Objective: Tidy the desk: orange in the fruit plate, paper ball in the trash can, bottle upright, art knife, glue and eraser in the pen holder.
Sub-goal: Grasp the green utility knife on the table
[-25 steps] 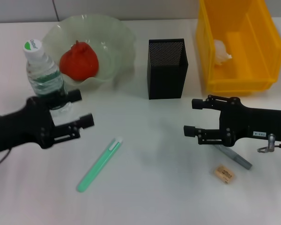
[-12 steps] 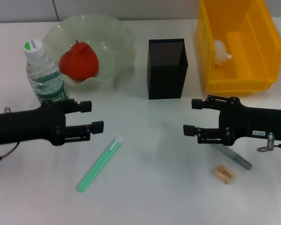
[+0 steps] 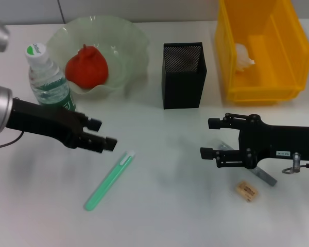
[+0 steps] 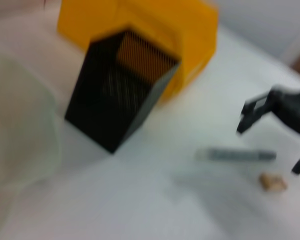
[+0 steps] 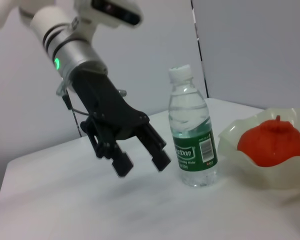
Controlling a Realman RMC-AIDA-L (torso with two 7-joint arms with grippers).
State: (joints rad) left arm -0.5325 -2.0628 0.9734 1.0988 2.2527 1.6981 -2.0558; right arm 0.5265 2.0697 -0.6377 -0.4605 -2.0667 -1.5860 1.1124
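- White desk (image 3: 159, 206) in front of a pale wall.
- Orange (image 3: 87, 66) lies in the fruit plate (image 3: 129, 38); paper ball (image 3: 244, 55) lies in the yellow trash can (image 3: 293, 56).
- Bottle (image 3: 48, 80) stands upright beside the plate.
- Pen holder (image 3: 183, 75) stands between plate and trash can.
- Left gripper (image 3: 103, 134) hangs above the desk near a green pen-shaped object (image 3: 109, 180), fingers parted, holding nothing.
- Right gripper (image 3: 210, 138) is spread wide and empty, over a grey stick (image 3: 262, 175); eraser (image 3: 246, 191) lies just beside it.
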